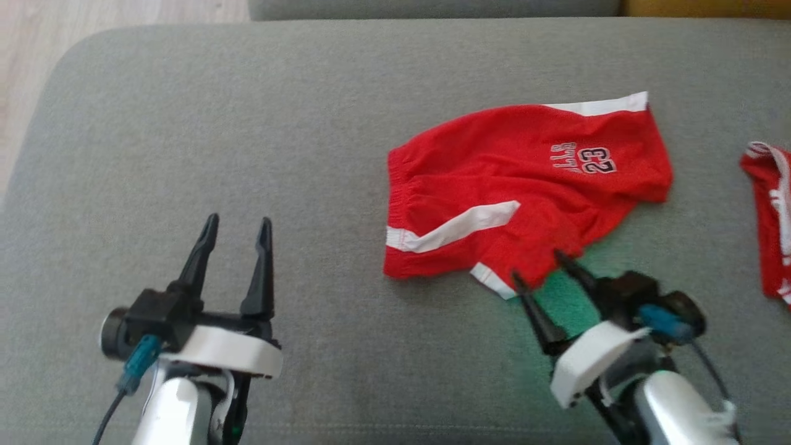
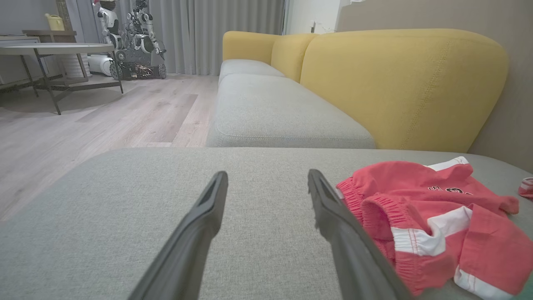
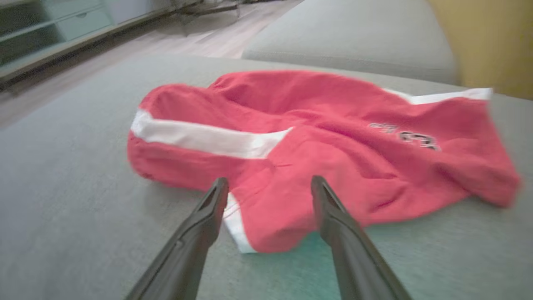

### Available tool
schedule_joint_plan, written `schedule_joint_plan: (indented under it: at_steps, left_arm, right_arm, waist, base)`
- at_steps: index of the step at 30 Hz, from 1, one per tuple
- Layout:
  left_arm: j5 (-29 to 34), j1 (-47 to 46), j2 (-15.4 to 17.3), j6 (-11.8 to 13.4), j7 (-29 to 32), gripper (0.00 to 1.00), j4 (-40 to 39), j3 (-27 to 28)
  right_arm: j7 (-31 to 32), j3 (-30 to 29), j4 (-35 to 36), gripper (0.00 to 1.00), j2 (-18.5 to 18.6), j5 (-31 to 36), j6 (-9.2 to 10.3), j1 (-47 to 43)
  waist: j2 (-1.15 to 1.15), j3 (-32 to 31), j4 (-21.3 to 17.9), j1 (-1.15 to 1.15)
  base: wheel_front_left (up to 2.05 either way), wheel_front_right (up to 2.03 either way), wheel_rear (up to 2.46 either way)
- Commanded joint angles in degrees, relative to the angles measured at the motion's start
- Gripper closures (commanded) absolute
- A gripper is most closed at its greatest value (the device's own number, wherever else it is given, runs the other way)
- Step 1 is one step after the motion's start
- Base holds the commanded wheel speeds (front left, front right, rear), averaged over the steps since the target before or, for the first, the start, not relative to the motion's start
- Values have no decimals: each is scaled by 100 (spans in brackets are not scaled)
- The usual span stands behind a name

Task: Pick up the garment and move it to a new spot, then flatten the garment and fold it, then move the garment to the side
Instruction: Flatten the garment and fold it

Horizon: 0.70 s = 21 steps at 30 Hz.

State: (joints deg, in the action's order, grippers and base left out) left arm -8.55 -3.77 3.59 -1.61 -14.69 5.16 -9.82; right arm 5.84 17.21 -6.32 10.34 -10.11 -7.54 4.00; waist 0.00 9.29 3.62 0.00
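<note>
So, head view first: the garment (image 1: 525, 185) is lying crumpled on the grey sofa cushion (image 1: 247, 123), a bit right of centre, with the "23" print facing up. My right jaws are spread wide with nothing in them, tips right at the near hem. My left jaws are just as wide and empty, well apart from the fabric, over bare cushion. Another red piece (image 1: 769, 216) sits at the right edge, so I reckon a sloppy sweep that way could drag it along.

Left wrist view: the garment (image 2: 420, 216) is off to the right of my left jaws, waistband bunched up. If that side never gets a hold, the lift is one-handed and the thing probably hangs in a lump.

Right wrist view, kinda blurry: the garment (image 3: 316, 154) has its near corner between my right jaws. It's thin cloth in folded layers, so I'd guess I could pinch just the top layer, or dig into the cushion and catch that too.
</note>
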Motion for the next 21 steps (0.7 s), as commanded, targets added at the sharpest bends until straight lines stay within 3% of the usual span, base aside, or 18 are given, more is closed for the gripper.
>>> schedule_joint_plan:
  at_steps: [1,5,11,12,13,14,21]
  left_arm:
    - [24,-316,46,-38,-30,0,-150,119]
    - [9,-461,16,-56,-30,0,-133,42]
    - [12,-528,-9,-60,-30,0,-116,16]
    - [12,-530,-12,-58,-30,0,-114,15]
    - [11,-529,-15,-56,-30,0,-113,16]
    - [11,-526,-18,-54,-30,0,-115,20]
    - [31,-484,-23,-41,-30,0,-145,82]
  right_arm:
    - [16,357,-81,0,103,57,5,308]
    - [-35,766,-683,0,116,87,5,588]
    - [54,776,-1560,0,1,237,5,884]
    - [29,772,-1640,36,-21,242,5,921]
    - [4,774,-1702,64,-39,234,5,940]
    - [-40,764,-1726,100,-62,198,5,948]
    - [-430,556,-1341,100,-103,12,5,899]
  waist:
    - [0,129,189,0]
    - [0,235,364,0]
    - [0,321,466,0]
    - [0,330,469,0]
    - [0,332,466,0]
    - [0,337,458,0]
    - [0,350,291,0]
  base:
    - [0,0,0]
    - [0,0,0]
    - [0,0,0]
    - [0,0,0]
    - [0,0,0]
    - [0,0,0]
    - [0,0,0]
